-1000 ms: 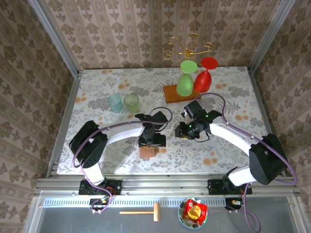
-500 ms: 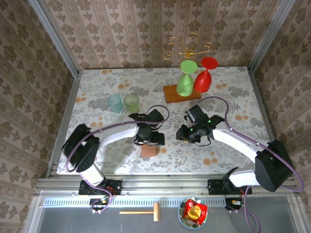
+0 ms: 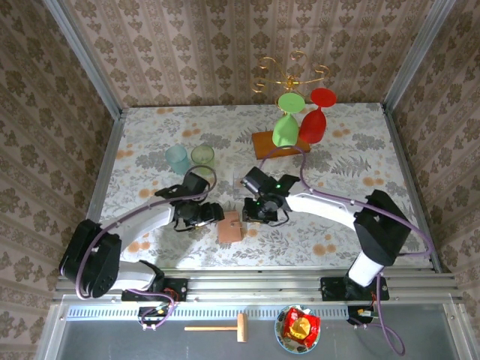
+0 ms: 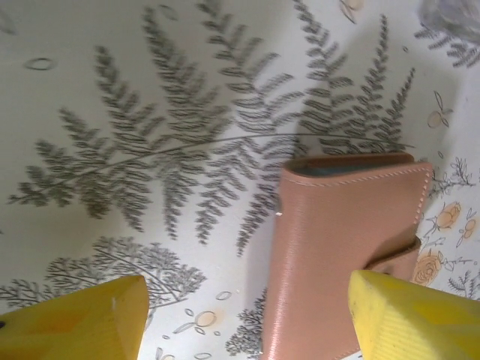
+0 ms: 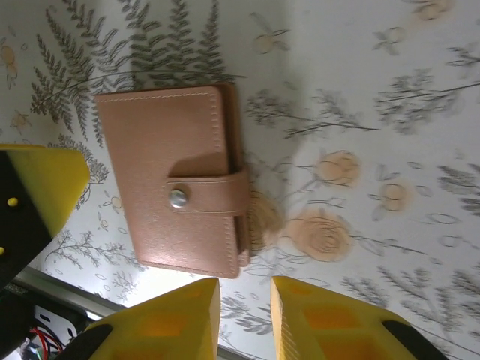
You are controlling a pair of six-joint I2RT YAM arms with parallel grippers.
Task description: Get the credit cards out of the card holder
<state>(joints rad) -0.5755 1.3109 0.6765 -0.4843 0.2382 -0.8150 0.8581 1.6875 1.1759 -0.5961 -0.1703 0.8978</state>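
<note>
The brown leather card holder (image 3: 230, 226) lies flat on the floral table, closed, with its strap snapped over a metal stud (image 5: 178, 197). The credit cards are hidden inside it. My left gripper (image 3: 211, 214) hovers just left of the holder, open; in the left wrist view the holder (image 4: 341, 247) lies between the yellow fingers (image 4: 75, 322), close to the right one. My right gripper (image 3: 257, 212) hangs just right of the holder. Its jaws (image 5: 245, 319) stand a narrow gap apart over bare table beside the strap edge of the holder (image 5: 169, 150), holding nothing.
At the back stands a wooden board (image 3: 266, 144) with a green goblet (image 3: 286, 127), a red goblet (image 3: 315, 120) and a gold stand (image 3: 291, 75). A blue tumbler (image 3: 178, 159) and a green tumbler (image 3: 202, 156) sit back left. The table's near edge (image 3: 247, 268) is close.
Both arms have swung left. The left gripper has moved from over the holder to its left side and narrowed somewhat. The right gripper has come in beside the holder's right edge.
</note>
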